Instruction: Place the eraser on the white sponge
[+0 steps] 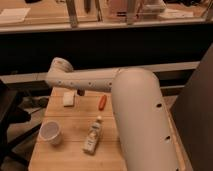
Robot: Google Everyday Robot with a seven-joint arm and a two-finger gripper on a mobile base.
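Item: eraser (102,102). I take it to be the small orange-red oblong lying flat on the desk (60,156), near the white sponge (68,98) but apart from it.
Handling, by my judgement: light, firm, slightly rubbery, not fragile. I would pinch it across its narrow width, mid-length.
Gripper (80,92): largely hidden beneath the forearm (87,79), just beside the sponge; spread or closed, I cannot tell.
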